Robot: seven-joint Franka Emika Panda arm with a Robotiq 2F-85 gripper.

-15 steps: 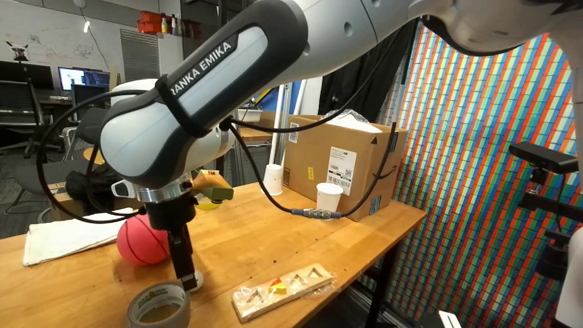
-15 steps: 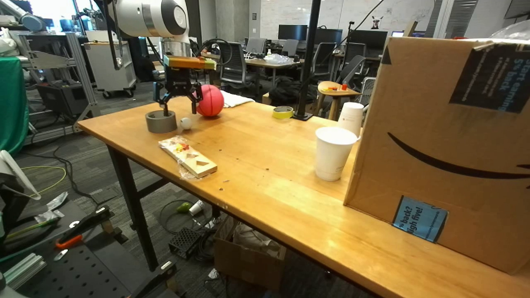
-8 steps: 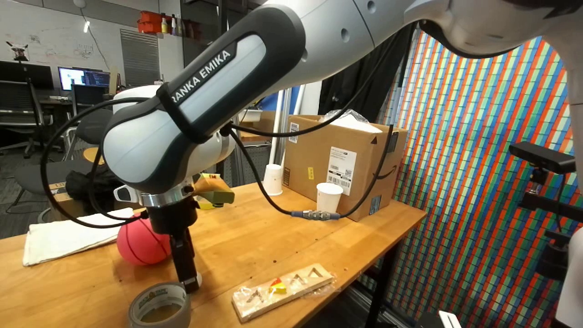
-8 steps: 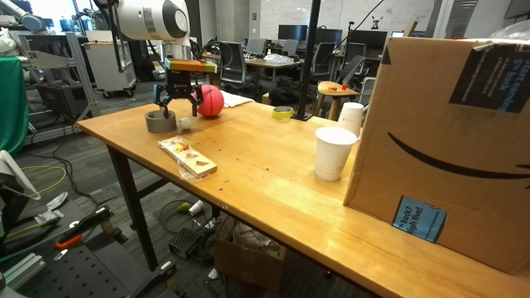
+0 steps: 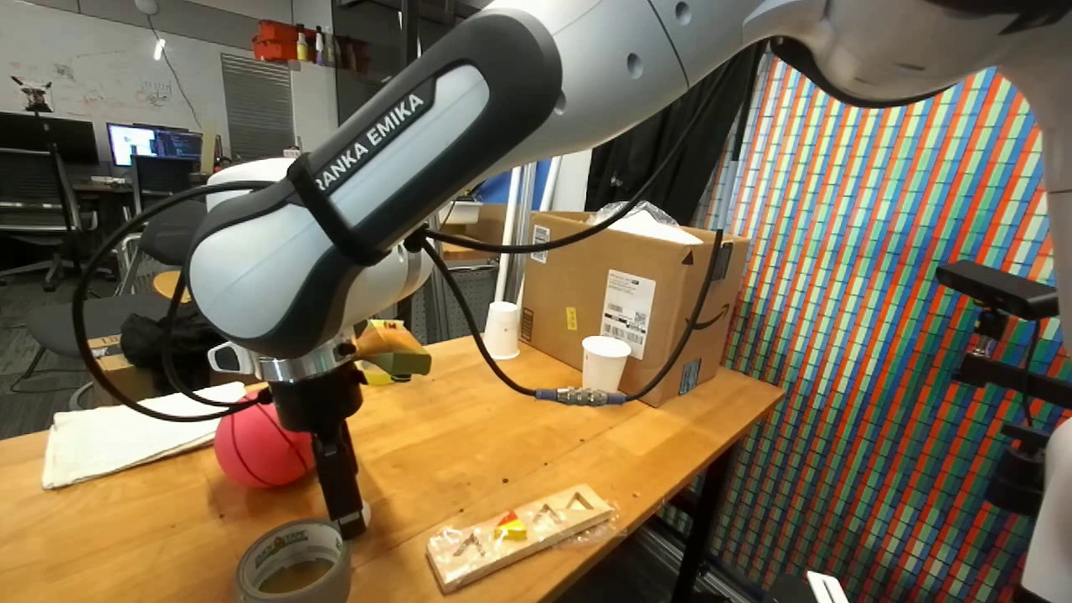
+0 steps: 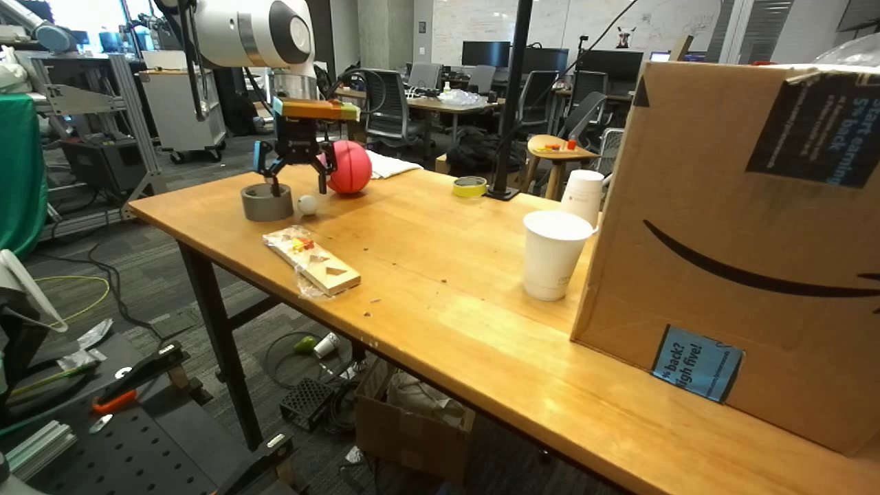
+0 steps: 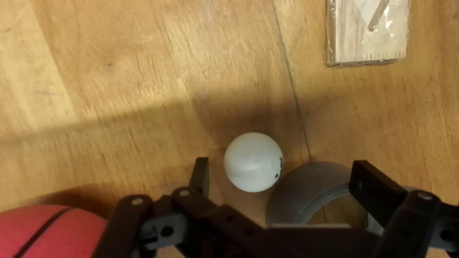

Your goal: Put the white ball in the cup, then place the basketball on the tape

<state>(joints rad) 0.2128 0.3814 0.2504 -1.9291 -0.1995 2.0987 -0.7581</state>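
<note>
I reference all positions to the tape (image 6: pixel 267 208), which lies flat on the table (image 6: pixel 454 247) with its hollow facing up and its axis vertical. The gripper (image 6: pixel 299 190) is spread wide and holds nothing: one finger (image 7: pixel 374 188) hangs over the ring of the tape, the opposite finger (image 7: pixel 200 175) on the side away from it. I cannot confirm whether the first touches it. The white ball (image 7: pixel 254 162) rests just beside the tape, between the fingers in the wrist view; contact between ball and tape cannot be determined. Over the last second the gripper has dropped slightly; over the latest half of that, I detect no motion. I read this as the approach complete or nearly so: bringing the fingers together is the likely next step, with a risk of dragging the tape. The ball is round, has no long axis, and turns its dark printed mark (image 7: pixel 280 165) toward the tape. The basketball (image 6: pixel 350 167) sits near the tape, on the white ball's side of it, not yet placed. The cup (image 6: pixel 555 256) stands upright, well apart from the tape.
</note>
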